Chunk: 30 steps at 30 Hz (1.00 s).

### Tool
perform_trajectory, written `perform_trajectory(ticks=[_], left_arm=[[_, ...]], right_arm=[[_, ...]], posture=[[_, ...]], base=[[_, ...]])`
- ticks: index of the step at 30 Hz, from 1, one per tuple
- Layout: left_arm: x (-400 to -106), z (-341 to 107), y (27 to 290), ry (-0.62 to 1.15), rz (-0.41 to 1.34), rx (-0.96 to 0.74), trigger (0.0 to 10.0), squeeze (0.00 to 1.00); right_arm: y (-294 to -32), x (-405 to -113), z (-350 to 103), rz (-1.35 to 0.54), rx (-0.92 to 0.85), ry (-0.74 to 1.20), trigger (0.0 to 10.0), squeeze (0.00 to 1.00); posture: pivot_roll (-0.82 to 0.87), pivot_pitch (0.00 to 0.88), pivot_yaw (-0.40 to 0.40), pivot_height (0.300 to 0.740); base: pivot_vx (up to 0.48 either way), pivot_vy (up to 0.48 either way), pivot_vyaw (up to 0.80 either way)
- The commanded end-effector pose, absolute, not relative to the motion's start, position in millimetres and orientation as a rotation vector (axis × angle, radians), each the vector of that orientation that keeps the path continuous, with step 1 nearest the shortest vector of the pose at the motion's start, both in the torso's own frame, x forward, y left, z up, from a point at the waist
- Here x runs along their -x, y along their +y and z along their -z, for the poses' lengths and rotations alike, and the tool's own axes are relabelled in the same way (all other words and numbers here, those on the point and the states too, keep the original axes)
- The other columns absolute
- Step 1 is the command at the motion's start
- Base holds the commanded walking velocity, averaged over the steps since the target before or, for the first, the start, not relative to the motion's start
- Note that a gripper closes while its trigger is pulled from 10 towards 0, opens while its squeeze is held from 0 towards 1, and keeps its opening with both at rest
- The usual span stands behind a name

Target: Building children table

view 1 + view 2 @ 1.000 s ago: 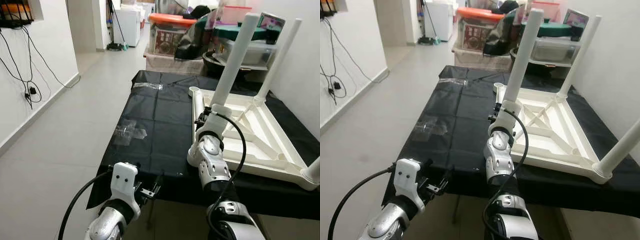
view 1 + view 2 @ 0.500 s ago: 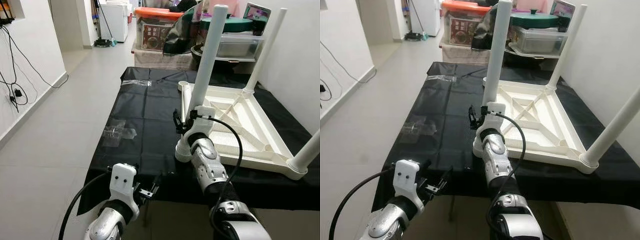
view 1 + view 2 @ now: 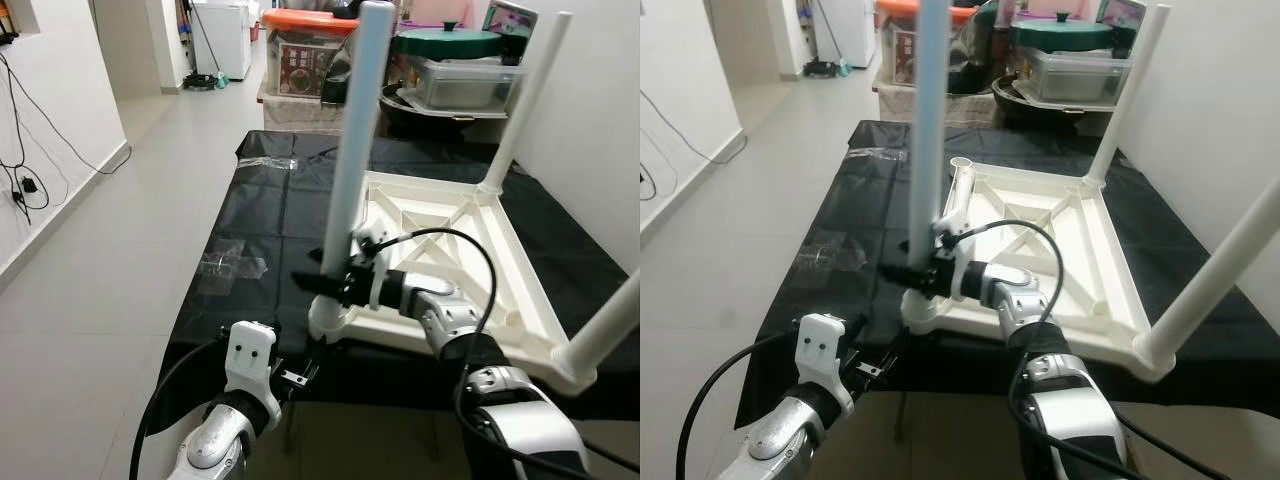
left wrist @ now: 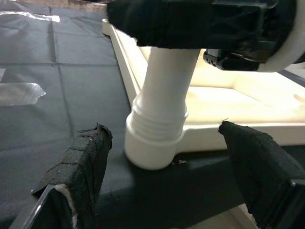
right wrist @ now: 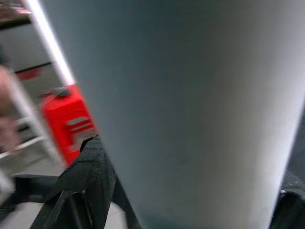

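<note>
The right gripper has swung round and is now clamping the near table leg low down, apparently screwing it into the upturned tabletop. The left gripper is waiting open, holding nothing, before the leg's socket.

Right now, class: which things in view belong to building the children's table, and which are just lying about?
Belongs to the job:
- upturned white table top
- near table leg, gripped by the right end effector
- far leg
- left end effector

Lying about:
- clear plastic wrap
- green-lidded pot
- storage boxes
</note>
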<state>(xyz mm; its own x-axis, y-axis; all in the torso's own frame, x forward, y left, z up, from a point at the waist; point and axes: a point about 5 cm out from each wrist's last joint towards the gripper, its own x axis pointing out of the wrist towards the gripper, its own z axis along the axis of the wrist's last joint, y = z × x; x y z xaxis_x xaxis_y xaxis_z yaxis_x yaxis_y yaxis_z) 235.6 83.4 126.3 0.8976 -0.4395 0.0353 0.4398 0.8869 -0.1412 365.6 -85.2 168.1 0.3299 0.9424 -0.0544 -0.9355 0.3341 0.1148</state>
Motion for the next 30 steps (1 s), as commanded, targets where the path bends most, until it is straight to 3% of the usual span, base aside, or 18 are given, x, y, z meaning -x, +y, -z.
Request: perform_trajectory(ticks=[1,2,3,5,8,10,13,14,15,17,19,25,26,27,28,30], left_arm=[[-237,-122,84,0.005,0.455,0.145,10.0,0.00],[-237,-122,84,0.005,0.455,0.145,10.0,0.00],[-238,-122,85,0.004,0.455,0.145,10.0,0.00],[-239,-121,85,0.004,0.455,0.145,10.0,0.00],[-242,-119,85,0.003,0.458,0.141,10.0,0.00],[-243,-119,85,0.003,0.459,0.140,10.0,0.00],[-245,-118,86,0.002,0.460,0.135,10.0,0.00],[-245,-118,86,0.002,0.460,0.135,10.0,0.00],[-246,-117,86,0.002,0.461,0.134,10.0,0.00],[-246,-117,86,0.001,0.461,0.133,10.0,0.00],[-249,-115,85,0.002,0.465,0.130,10.0,0.00],[-251,-114,84,0.000,0.471,0.128,10.0,0.00],[-252,-113,84,-0.001,0.473,0.128,10.0,0.00],[-253,-113,84,-0.002,0.475,0.128,10.0,0.00],[-253,-113,83,-0.002,0.477,0.128,10.0,0.00],[-254,-112,83,-0.003,0.478,0.128,10.0,0.00]], right_arm=[[-74,-362,-166,-1.311,-0.074,0.141,4.9,0.00],[-74,-362,-166,-1.311,-0.074,0.141,4.9,0.00],[-72,-365,-165,-1.239,-0.068,0.125,0.0,0.00],[-72,-368,-163,-1.160,-0.067,0.116,0.0,0.00],[-85,-383,-154,-0.725,-0.133,0.098,0.0,0.00],[-91,-386,-151,-0.611,-0.157,0.109,0.0,0.00],[-123,-391,-139,-0.091,-0.155,0.156,0.0,0.00],[-123,-391,-139,-0.091,-0.155,0.156,0.0,0.00],[-133,-388,-137,0.050,-0.141,0.149,0.0,0.00],[-138,-386,-136,0.113,-0.133,0.139,0.0,0.00],[-140,-373,-131,0.304,-0.177,0.125,0.0,0.00],[-122,-364,-130,0.341,-0.226,0.114,0.0,0.00],[-109,-366,-131,0.261,-0.233,0.097,8.4,0.00],[-100,-367,-133,0.221,-0.234,0.089,8.4,0.00],[-90,-368,-135,0.129,-0.258,0.077,10.0,1.00],[-85,-368,-141,0.086,-0.240,0.029,10.0,1.00]], posture=[[0.19,0.000,-0.079,0.740],[0.19,0.000,-0.079,0.740],[0.19,0.000,-0.080,0.740],[0.19,0.000,-0.079,0.740],[0.18,0.000,-0.073,0.740],[0.18,0.000,-0.073,0.740],[0.16,0.000,-0.059,0.740],[0.16,0.000,-0.059,0.740],[0.15,0.000,-0.050,0.740],[0.15,0.000,-0.050,0.740],[0.15,0.000,-0.043,0.740],[0.14,0.000,-0.042,0.740],[0.14,0.000,-0.046,0.740],[0.14,0.000,-0.046,0.740],[0.13,0.000,-0.043,0.740],[0.13,0.000,-0.043,0.740]], base=[[0.000,0.000,0.00],[0.000,0.000,0.00],[0.000,0.000,0.00],[0.000,0.000,0.00],[0.000,0.000,0.00],[0.000,0.000,0.00],[0.000,0.000,0.00],[0.000,0.000,0.00],[0.000,0.000,0.00],[0.000,0.000,0.00],[0.000,0.000,0.00],[0.000,0.000,0.00],[0.000,0.000,0.00],[0.000,0.000,0.00],[0.000,0.000,0.00],[0.000,0.000,0.00]])
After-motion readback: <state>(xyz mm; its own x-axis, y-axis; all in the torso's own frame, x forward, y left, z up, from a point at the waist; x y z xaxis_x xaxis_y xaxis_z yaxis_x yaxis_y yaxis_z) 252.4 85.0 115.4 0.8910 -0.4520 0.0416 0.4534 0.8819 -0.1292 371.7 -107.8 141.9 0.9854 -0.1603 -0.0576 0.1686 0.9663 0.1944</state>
